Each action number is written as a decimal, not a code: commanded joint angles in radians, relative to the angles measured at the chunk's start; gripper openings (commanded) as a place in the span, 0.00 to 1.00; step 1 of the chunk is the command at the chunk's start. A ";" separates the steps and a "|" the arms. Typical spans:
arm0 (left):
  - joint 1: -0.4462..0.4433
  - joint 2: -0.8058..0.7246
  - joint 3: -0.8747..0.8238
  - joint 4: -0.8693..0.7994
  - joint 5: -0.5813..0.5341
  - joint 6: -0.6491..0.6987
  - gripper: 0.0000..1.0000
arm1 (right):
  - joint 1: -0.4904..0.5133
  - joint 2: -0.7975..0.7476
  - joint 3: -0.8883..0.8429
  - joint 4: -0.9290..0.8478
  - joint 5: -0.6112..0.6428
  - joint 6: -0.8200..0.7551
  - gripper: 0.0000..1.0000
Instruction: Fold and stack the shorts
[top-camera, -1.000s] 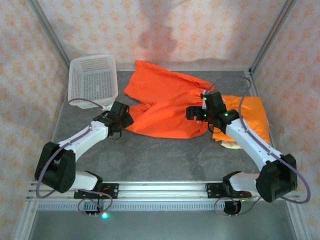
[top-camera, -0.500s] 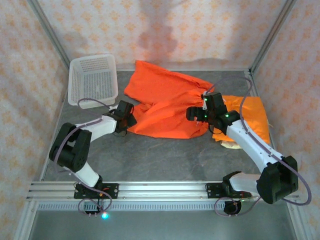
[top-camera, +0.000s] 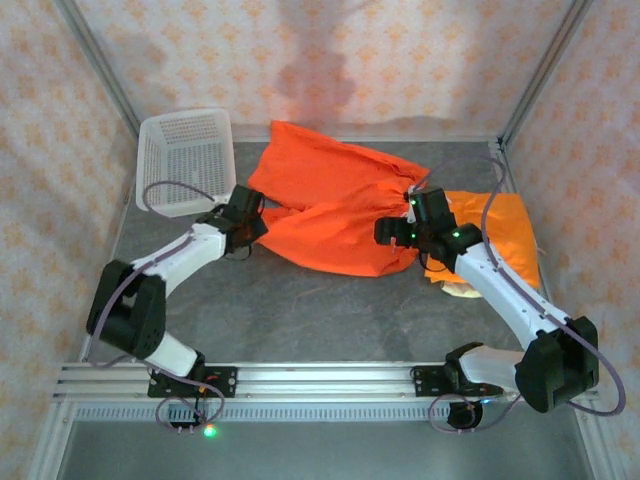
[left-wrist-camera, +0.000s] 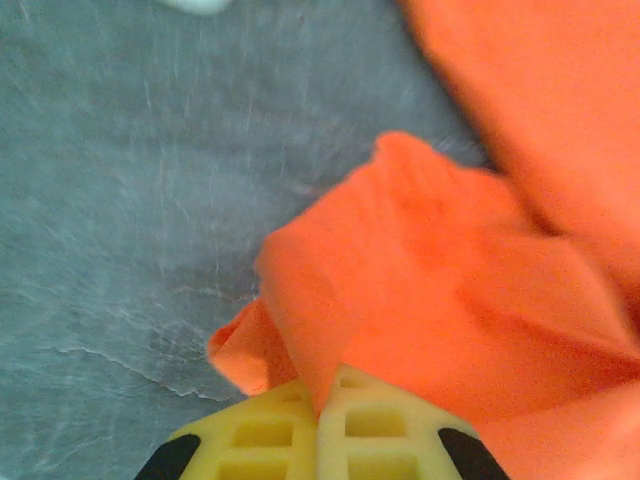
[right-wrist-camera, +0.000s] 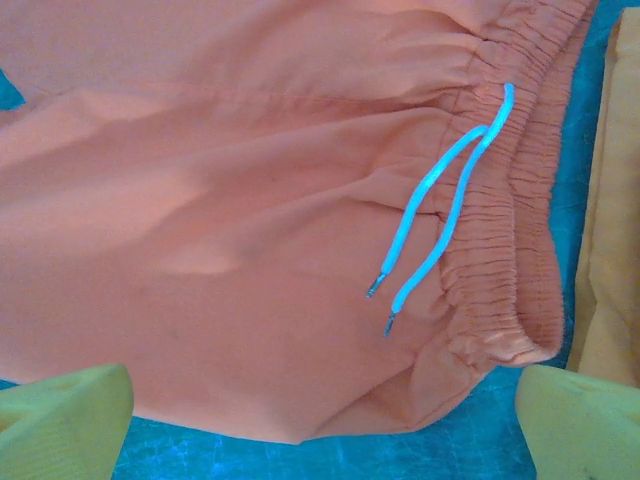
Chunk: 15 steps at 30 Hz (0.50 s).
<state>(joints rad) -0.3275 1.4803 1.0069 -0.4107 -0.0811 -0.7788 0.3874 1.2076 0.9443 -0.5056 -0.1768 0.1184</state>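
Now orange shorts (top-camera: 330, 215) lie crosswise, waistband (right-wrist-camera: 500, 190) right; left claw (left-wrist-camera: 320, 400) clamped on hem (left-wrist-camera: 300, 290), right claw (top-camera: 392, 232) apart.

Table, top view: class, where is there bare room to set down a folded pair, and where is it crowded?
Free: the grey strip of table between the spread orange shorts and the near rail; a smaller patch in front of the white basket. Crowded: the back middle and the right side, where a second orange pile lies.
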 joint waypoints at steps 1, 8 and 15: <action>-0.025 -0.122 0.099 -0.215 -0.121 0.041 0.00 | -0.002 -0.018 -0.007 -0.020 0.036 0.002 0.98; -0.050 -0.187 0.275 -0.482 -0.211 0.104 0.26 | -0.001 0.002 -0.010 -0.030 0.029 0.007 0.98; -0.041 -0.316 0.204 -0.398 -0.219 0.113 0.92 | 0.000 0.013 -0.024 -0.042 -0.063 0.041 0.98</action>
<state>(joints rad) -0.3771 1.2308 1.2423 -0.7933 -0.2768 -0.6868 0.3874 1.2140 0.9363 -0.5198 -0.1989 0.1318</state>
